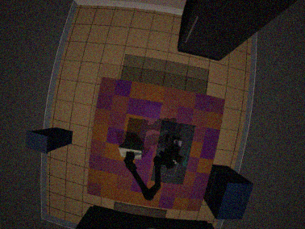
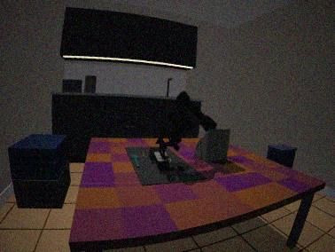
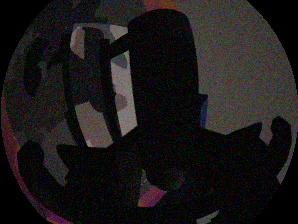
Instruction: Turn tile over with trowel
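My gripper is low over the dark grey mat, shut on the trowel. The trowel's thick black handle fills the middle of the wrist view; its blade is hard to make out in the dark. The tile is pale with grey patches and lies close beside and below the gripper, partly hidden by dark parts. It looks tilted, but how far, and whether it touches the trowel, I cannot tell. The dashed outline cannot be made out.
A pale upright box stands on the checkered table beside the mat and arm. A small teal shape shows on the mat. Dark blue boxes stand off the table.
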Robot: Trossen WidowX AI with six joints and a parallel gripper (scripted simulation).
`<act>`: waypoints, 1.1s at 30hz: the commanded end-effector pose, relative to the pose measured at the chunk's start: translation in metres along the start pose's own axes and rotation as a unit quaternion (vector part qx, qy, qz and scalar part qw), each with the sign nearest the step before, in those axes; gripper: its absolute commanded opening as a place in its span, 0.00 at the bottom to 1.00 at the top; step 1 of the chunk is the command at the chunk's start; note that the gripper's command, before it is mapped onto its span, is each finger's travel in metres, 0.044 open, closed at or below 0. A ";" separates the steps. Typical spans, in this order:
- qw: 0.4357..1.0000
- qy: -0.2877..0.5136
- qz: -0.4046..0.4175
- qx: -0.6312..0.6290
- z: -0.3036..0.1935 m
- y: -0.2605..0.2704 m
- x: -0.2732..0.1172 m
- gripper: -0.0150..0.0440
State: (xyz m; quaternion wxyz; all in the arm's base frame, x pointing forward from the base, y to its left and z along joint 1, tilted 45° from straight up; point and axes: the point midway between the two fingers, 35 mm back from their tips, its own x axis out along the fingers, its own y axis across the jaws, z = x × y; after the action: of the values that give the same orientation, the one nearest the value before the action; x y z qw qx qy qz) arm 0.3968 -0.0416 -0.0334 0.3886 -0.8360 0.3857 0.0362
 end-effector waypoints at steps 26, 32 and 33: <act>1.000 0.001 -0.006 0.004 -0.057 -0.007 -0.003 0.25; 1.000 -0.005 -0.008 0.010 -0.038 -0.015 -0.008 0.25; 1.000 -0.006 -0.008 0.011 -0.033 -0.017 -0.009 0.25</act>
State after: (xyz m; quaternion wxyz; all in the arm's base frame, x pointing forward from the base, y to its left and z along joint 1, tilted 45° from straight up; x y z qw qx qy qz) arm 0.3867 -0.0669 0.0061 0.3918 -0.8349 0.3850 0.0346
